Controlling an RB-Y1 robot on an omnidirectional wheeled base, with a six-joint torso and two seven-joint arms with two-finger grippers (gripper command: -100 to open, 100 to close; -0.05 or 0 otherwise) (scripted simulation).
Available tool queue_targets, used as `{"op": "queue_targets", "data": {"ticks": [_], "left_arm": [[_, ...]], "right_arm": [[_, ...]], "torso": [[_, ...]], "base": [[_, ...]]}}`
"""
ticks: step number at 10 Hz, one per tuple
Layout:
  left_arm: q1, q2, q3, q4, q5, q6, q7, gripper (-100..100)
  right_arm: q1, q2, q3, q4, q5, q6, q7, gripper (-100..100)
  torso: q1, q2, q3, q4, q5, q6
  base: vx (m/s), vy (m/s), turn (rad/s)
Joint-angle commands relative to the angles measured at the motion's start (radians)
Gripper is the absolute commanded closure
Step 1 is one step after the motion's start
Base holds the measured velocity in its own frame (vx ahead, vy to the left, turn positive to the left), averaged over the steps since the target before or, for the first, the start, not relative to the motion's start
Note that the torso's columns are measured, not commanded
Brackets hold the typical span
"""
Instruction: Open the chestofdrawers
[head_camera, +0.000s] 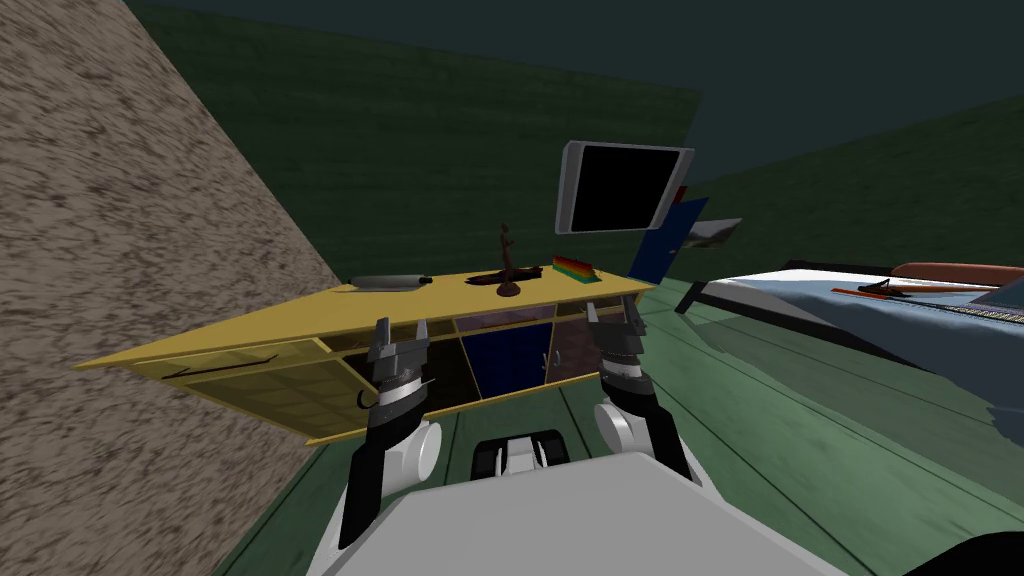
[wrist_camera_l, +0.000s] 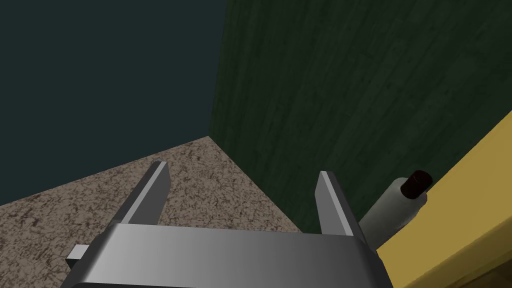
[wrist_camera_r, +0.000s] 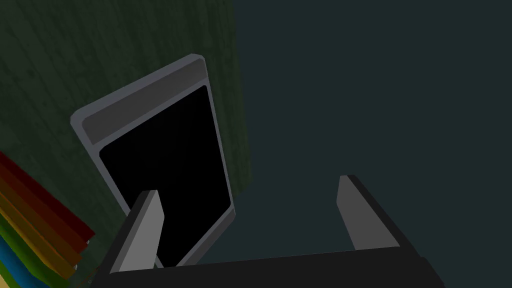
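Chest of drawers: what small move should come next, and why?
Probably lower the left end effector: its open fingers point over the yellow chest of drawers at the green wall, while the dark handle on its front lies lower.

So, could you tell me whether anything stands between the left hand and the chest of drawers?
Nothing visible does. The open left hand hangs just before the front of the yellow chest of drawers. The grey cylinder lies on its top, out of the way.
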Motion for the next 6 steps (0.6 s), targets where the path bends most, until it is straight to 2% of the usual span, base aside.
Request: {"op": "queue_targets", "data": {"ticks": [1,2,3,6], "left_arm": [[0.000,0.000,0.000,0.000,0.000,0.000,0.000,0],[-0.002,0.048,0.000,0.008,0.001,-0.003,0.001,-100],[-0.004,0.076,-0.001,0.017,0.002,-0.006,0.002,-100],[-0.013,0.156,-0.003,0.052,0.006,-0.020,0.007,-100]], "right_arm": [[0.000,0.000,0.000,0.000,0.000,0.000,0.000,0],[0.000,0.000,0.000,0.000,0.000,0.000,0.000,0],[0.000,0.000,0.000,0.000,0.000,0.000,0.000,0],[0.000,0.000,0.000,0.000,0.000,0.000,0.000,0]], "torso": [[0.000,0.074,-0.148,0.074,0.000,0.000],[0.000,0.148,-0.295,0.148,0.000,0.000],[0.000,0.181,-0.364,0.181,0.000,0.000],[0.000,0.193,-0.389,0.194,0.000,0.000]], "base": [[0.000,0.000,0.000],[0.009,-0.008,-0.003],[0.010,-0.016,-0.004],[0.014,-0.027,-0.005]]}}
